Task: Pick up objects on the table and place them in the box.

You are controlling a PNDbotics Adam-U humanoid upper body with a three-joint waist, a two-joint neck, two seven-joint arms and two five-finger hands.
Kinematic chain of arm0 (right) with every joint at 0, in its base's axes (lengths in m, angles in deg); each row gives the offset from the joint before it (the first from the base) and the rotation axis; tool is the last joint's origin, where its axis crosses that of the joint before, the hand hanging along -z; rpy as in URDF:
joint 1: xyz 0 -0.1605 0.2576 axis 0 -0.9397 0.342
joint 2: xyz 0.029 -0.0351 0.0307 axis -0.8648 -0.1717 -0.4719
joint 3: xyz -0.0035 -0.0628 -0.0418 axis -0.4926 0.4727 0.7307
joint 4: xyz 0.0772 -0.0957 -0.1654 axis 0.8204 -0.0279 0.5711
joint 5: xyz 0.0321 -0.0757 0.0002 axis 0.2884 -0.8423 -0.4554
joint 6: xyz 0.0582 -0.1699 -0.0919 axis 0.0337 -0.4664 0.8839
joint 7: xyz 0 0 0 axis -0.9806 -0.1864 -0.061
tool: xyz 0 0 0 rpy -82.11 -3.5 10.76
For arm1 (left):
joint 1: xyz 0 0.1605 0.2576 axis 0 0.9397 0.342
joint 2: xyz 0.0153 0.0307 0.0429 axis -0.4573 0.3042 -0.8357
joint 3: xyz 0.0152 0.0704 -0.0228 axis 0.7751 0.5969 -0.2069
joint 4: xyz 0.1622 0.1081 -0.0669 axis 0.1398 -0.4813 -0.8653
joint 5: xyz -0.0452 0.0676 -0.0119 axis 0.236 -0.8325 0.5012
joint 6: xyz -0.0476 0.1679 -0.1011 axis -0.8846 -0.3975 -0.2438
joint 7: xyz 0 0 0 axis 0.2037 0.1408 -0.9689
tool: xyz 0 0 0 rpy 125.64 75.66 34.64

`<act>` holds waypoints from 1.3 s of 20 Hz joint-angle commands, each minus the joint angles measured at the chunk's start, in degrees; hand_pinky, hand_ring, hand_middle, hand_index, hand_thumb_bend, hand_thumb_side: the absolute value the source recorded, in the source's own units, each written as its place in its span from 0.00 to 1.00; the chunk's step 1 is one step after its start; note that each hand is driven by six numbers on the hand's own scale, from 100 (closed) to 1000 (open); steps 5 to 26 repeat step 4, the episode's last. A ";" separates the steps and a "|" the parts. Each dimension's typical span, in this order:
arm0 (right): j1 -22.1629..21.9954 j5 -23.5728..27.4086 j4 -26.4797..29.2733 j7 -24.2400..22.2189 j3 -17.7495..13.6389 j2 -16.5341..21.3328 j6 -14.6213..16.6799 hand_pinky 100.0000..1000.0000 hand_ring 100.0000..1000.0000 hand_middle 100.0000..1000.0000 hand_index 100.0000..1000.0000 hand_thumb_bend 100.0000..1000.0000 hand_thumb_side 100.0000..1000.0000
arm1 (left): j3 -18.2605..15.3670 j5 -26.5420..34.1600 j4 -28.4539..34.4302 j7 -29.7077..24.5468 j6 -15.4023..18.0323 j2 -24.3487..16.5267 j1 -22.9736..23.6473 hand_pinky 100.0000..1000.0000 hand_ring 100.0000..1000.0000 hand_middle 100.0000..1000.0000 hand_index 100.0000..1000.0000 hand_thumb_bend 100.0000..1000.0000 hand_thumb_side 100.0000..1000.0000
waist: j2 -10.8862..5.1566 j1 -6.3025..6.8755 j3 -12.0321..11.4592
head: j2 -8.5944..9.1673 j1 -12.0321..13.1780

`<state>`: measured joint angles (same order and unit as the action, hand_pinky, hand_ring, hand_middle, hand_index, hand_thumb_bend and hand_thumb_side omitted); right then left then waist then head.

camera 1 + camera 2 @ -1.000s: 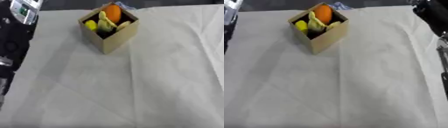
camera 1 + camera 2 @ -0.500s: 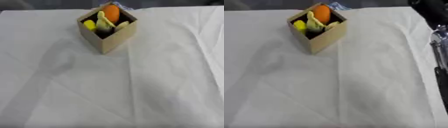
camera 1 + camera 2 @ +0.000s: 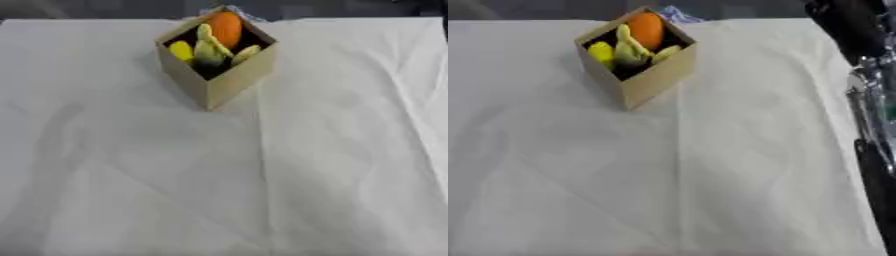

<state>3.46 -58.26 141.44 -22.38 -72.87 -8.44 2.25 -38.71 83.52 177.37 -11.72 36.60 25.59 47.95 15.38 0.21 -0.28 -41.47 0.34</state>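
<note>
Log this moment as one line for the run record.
box: upright, far centre of white cloth | contents: orange item, yellow items | cloth: nothing loose seen | right arm: right edge | hands: left unseen, right partly seen

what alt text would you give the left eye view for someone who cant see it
A small cardboard box stands at the far middle of a white cloth-covered table, holding an orange fruit and several yellow pieces. Neither robot hand shows.
</note>
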 commanded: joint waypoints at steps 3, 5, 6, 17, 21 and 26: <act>-0.43 -0.31 -0.28 0.84 -1.03 0.31 0.10 0.92 0.90 0.66 0.81 0.00 0.58 | -2.09 4.18 -0.39 0.07 2.12 0.83 1.87 0.84 0.68 0.64 0.83 0.01 0.78 | -0.72 0.16 0.01 | 0.94 -0.40; -0.68 -0.35 -0.37 0.69 -1.08 0.27 0.00 0.92 0.89 0.65 0.81 0.00 0.59 | -2.23 4.55 -0.46 -0.02 2.29 1.15 2.26 0.84 0.67 0.63 0.83 0.01 0.78 | -0.70 0.21 0.02 | 0.94 -0.47; -0.68 -0.35 -0.37 0.69 -1.08 0.27 0.00 0.92 0.89 0.65 0.81 0.00 0.59 | -2.23 4.55 -0.46 -0.02 2.29 1.15 2.26 0.84 0.67 0.63 0.83 0.01 0.78 | -0.70 0.21 0.02 | 0.94 -0.47; -0.68 -0.35 -0.37 0.69 -1.08 0.27 0.00 0.92 0.89 0.65 0.81 0.00 0.59 | -2.23 4.55 -0.46 -0.02 2.29 1.15 2.26 0.84 0.67 0.63 0.83 0.01 0.78 | -0.70 0.21 0.02 | 0.94 -0.47; -0.68 -0.35 -0.37 0.69 -1.08 0.27 0.00 0.92 0.89 0.65 0.81 0.00 0.59 | -2.23 4.55 -0.46 -0.02 2.29 1.15 2.26 0.84 0.67 0.63 0.83 0.01 0.78 | -0.70 0.21 0.02 | 0.94 -0.47; -0.68 -0.35 -0.37 0.69 -1.08 0.27 0.00 0.92 0.89 0.65 0.81 0.00 0.59 | -2.23 4.55 -0.46 -0.02 2.29 1.15 2.26 0.84 0.67 0.63 0.83 0.01 0.78 | -0.70 0.21 0.02 | 0.94 -0.47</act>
